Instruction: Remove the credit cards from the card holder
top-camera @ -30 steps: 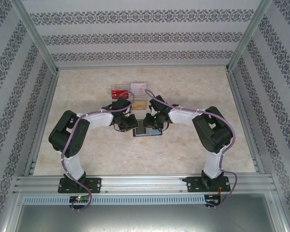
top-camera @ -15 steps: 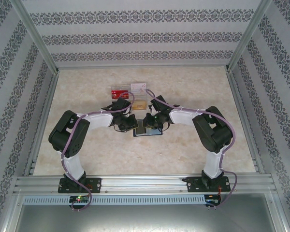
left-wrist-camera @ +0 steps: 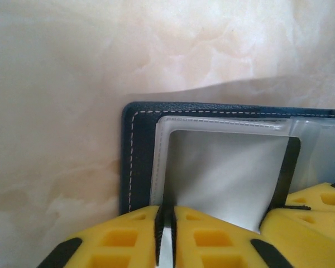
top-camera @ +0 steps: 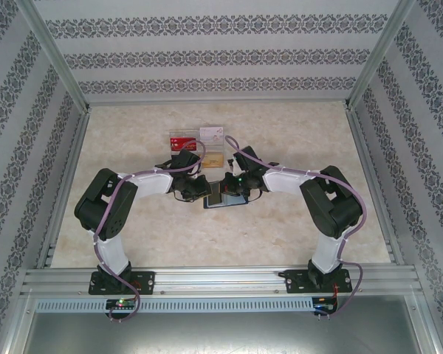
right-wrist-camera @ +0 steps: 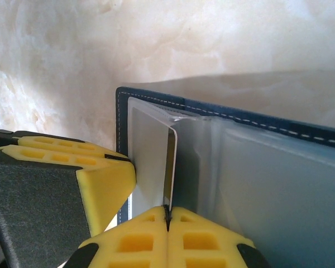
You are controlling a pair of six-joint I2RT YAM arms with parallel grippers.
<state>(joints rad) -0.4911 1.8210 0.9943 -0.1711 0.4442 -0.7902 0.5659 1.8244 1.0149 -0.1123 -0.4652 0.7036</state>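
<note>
The navy card holder [top-camera: 226, 201] lies open on the table between both grippers, its clear sleeves [left-wrist-camera: 162, 125] lying flat. My left gripper [left-wrist-camera: 166, 211] is shut on the edge of a clear sleeve of the card holder [left-wrist-camera: 135, 162]. My right gripper [right-wrist-camera: 167, 209] is shut on a thin dark-edged card [right-wrist-camera: 168, 167], seen edge-on and standing partly inside a sleeve of the card holder [right-wrist-camera: 120, 111]; it looks like the black card. The red card [top-camera: 181, 140], white-pinkish card [top-camera: 212, 133] and orange-gold card [top-camera: 213, 158] sit in a clear plastic rack on the table behind the grippers.
The left gripper's yellow finger [right-wrist-camera: 100, 184] sits close to the left of the held card, and the right gripper's finger [left-wrist-camera: 318, 204] crowds the sleeve's right side. Marble tabletop [top-camera: 295, 133] stretches around, bounded by aluminium rails [top-camera: 369, 184] and patterned walls.
The right arm's elbow has swung outward to the right and its wrist has shifted slightly at the holder. The left arm and the three cards in the rack have stayed put.
</note>
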